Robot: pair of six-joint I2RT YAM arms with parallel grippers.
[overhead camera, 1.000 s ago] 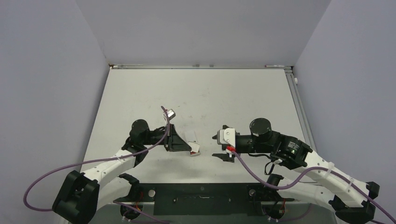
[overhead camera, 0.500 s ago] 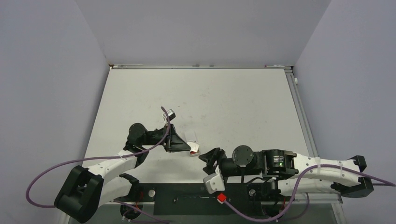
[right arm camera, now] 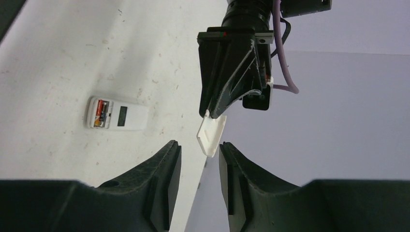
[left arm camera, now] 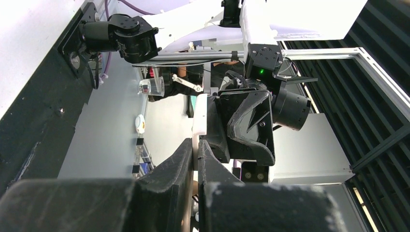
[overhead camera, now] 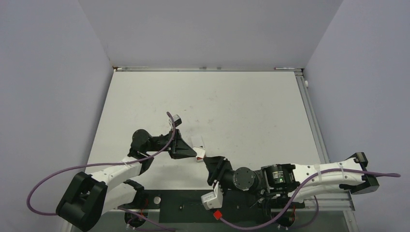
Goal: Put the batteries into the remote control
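The remote [right arm camera: 117, 115] lies flat on the white tabletop [right arm camera: 58, 58], back up, with reddish batteries [right arm camera: 100, 113] sitting in the open recess at one end. Nearby, off the tabletop, the left gripper [right arm camera: 211, 115] has its jaws clenched on a thin white cover [right arm camera: 212, 136]. The right gripper [right arm camera: 198, 147] has its jaws parted, with the cover's free end just at their tips.

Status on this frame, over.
Left gripper shut on thin white panel. Right gripper open, near it. Remote control flat on table, batteries showing in recess. No obstruction seen.
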